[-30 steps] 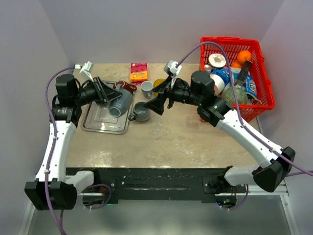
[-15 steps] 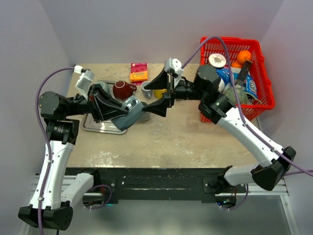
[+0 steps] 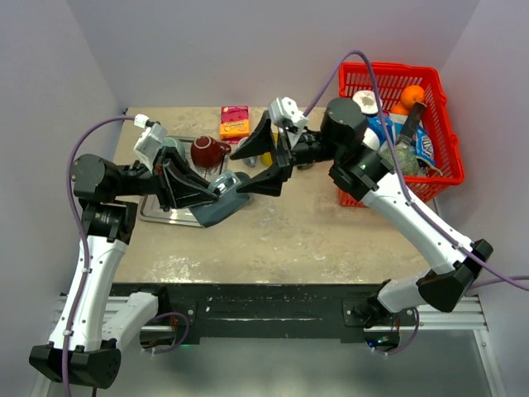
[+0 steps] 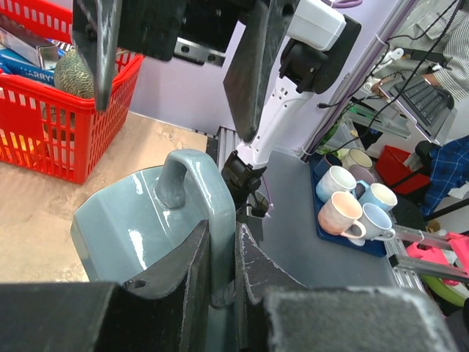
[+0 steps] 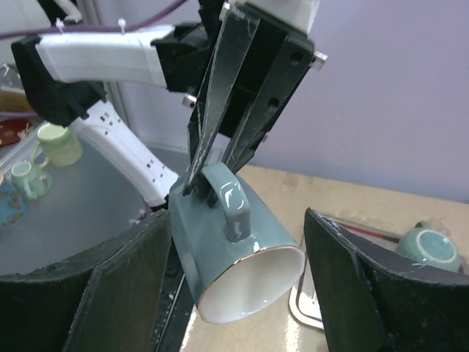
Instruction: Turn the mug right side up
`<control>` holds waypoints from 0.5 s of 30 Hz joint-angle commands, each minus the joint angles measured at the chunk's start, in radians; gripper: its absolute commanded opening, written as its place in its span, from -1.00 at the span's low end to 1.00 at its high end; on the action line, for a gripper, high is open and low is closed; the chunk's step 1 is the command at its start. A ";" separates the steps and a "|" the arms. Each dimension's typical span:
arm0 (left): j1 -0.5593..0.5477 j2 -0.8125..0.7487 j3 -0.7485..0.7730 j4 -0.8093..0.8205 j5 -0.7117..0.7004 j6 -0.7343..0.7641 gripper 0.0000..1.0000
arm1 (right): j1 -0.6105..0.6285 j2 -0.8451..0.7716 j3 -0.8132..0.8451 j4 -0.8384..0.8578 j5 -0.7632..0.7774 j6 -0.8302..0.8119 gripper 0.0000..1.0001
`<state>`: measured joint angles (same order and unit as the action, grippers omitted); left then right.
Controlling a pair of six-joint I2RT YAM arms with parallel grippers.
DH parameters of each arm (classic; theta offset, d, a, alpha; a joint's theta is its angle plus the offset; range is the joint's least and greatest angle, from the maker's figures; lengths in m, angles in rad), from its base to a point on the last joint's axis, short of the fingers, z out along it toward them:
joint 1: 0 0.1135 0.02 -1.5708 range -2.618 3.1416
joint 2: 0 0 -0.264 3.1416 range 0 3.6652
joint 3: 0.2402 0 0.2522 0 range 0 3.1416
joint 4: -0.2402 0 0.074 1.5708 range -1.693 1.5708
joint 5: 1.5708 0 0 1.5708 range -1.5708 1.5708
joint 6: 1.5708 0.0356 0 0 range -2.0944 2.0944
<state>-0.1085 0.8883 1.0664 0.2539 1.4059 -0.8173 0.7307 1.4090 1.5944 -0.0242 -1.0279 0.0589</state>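
Note:
A grey-blue mug (image 3: 216,208) hangs in the air over the table's near left part, tilted on its side with the handle uppermost. My left gripper (image 3: 218,191) is shut on that handle (image 4: 214,213), as the left wrist view (image 4: 220,246) shows. In the right wrist view the mug (image 5: 220,242) turns its white mouth down and towards the camera. My right gripper (image 3: 239,174) is open, its two fingers (image 5: 132,279) standing either side of the mug with a gap on each side (image 5: 236,220).
A metal tray (image 3: 162,209) lies at the left, with a maroon mug (image 3: 207,151) and a teal cup (image 5: 429,246) in it. An orange box (image 3: 235,122) sits at the back. A red basket (image 3: 439,96) of groceries fills the right.
My left arm carried the mug from over the tray out towards the table's middle and tipped it. My right gripper swung over to it and its jaws have come in somewhat around the mug.

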 commanded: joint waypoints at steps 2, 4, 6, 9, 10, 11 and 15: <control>-0.011 0.000 0.009 0.038 -0.022 0.024 -1.00 | 0.048 0.036 0.050 -0.135 0.014 -0.109 0.46; -0.014 0.000 0.009 0.038 -0.022 0.027 -1.00 | 0.058 0.053 0.062 -0.170 0.038 -0.131 0.44; -0.019 0.001 0.007 0.036 -0.021 0.030 -1.00 | 0.064 0.064 0.071 -0.187 0.061 -0.143 0.33; -0.028 0.005 -0.002 0.033 -0.019 0.041 -1.00 | 0.096 0.082 0.093 -0.223 0.124 -0.175 0.11; -0.030 0.009 -0.005 0.033 -0.019 0.044 -1.00 | 0.101 0.087 0.099 -0.229 0.146 -0.188 0.06; -0.031 0.011 -0.006 0.033 -0.021 0.046 -1.00 | 0.104 0.100 0.105 -0.236 0.156 -0.191 -0.01; -0.037 0.017 -0.014 0.027 -0.028 0.055 -1.00 | 0.102 0.119 0.124 -0.289 0.190 -0.217 -0.86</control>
<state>-0.1272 0.9108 1.0412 0.2302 1.4090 -0.7898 0.8246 1.5047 1.6680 -0.2600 -0.9249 -0.1036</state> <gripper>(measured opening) 0.199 0.292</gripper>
